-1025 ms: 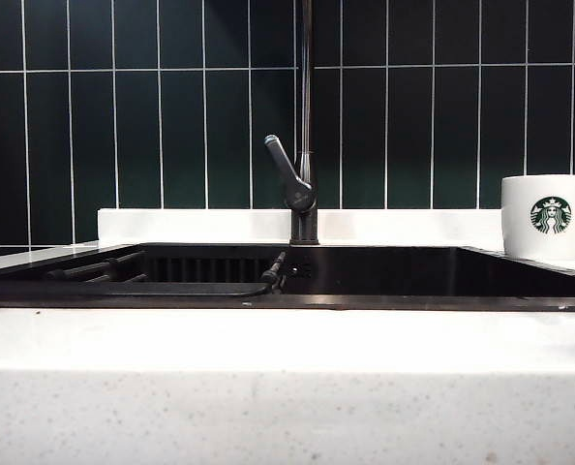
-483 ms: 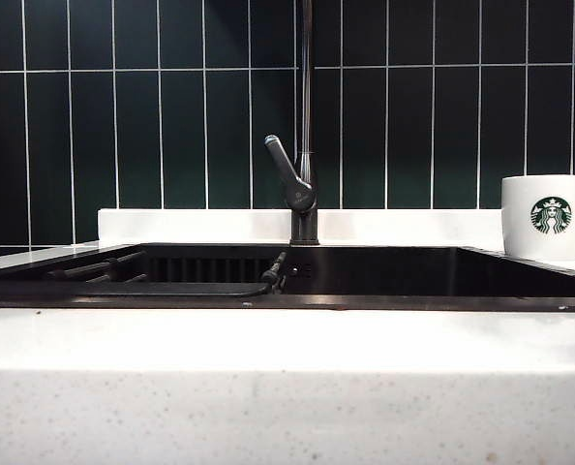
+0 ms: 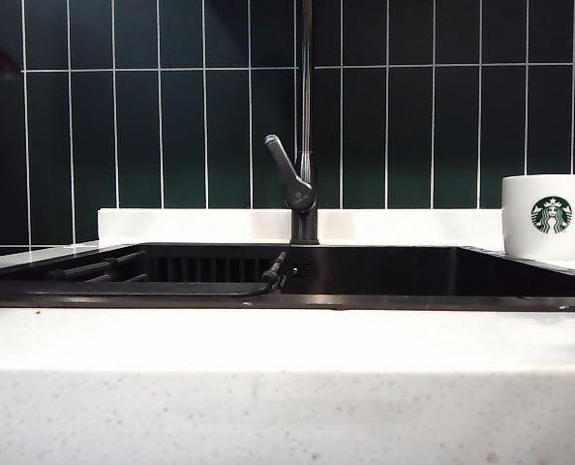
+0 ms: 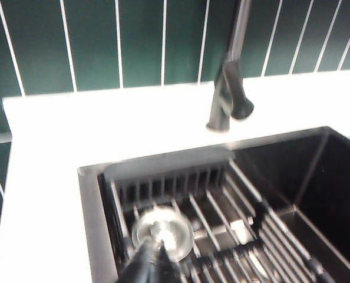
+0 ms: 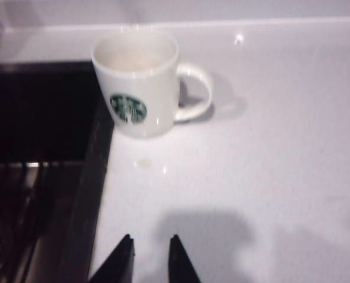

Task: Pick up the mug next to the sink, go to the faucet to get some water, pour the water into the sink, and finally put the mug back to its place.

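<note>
Mug point(image 5: 141, 88): upright on the white counter point(image 5: 269, 177), just beside the sink point(image 5: 39, 112) rim; I judge it rigid, glossy, breakable, fairly light while empty.
Hold: I'd pinch the handle or the wall by the rim.
Right gripper point(image 5: 150, 250): fingers slightly parted, empty, short of the mug.
Left gripper point(image 4: 154, 259): fingers pressed together, empty, over the sink.
</note>
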Controlling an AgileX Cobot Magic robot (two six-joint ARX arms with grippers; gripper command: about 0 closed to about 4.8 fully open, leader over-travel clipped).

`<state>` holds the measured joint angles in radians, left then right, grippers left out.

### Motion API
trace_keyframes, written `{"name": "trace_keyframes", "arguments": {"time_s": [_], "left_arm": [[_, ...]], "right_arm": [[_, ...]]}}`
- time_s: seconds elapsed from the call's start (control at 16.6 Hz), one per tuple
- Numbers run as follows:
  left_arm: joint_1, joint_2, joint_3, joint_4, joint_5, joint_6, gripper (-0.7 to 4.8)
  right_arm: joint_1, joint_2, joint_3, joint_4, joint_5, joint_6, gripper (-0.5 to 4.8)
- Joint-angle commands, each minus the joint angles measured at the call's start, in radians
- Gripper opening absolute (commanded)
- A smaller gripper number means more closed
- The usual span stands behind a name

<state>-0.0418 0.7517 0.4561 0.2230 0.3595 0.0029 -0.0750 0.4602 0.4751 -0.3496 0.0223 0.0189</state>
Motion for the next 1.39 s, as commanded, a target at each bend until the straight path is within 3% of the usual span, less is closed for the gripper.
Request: {"name": "trace_keyframes", "arguments": {"time_s": [0.06,0.36,0.54,0.78,1.09,1.39], "left_arm": [[0.0,0.079,0.004,0.025,0.008,-0.016,0.68],[0.0,0.179,0.004,0.064,0.031,-0.018,0.91],[0.0,0.232,0.005,0.17,0.044,-0.019,0.93],[0.0,0.342,0.069,0.202,0.104,-0.039,1.16],[-0.026,0.49,0.206,0.206,0.153,-0.034,1.26],[-0.099,0.637,0.305,0.286,0.158,0.034,1.53]], "right_arm": [[0.0,0.05,0.017,0.079,0.0,-0.001,0.86],[0.002,0.047,0.018,0.11,0.001,0.0,0.87],[-0.005,0.07,0.019,0.188,0.062,-0.001,1.83],[-0.005,0.193,0.044,0.222,0.065,-0.001,1.83],[-0.005,0.368,0.043,0.434,0.105,-0.001,1.95],[-0.006,0.53,0.043,0.639,0.118,-0.036,2.12]]}}
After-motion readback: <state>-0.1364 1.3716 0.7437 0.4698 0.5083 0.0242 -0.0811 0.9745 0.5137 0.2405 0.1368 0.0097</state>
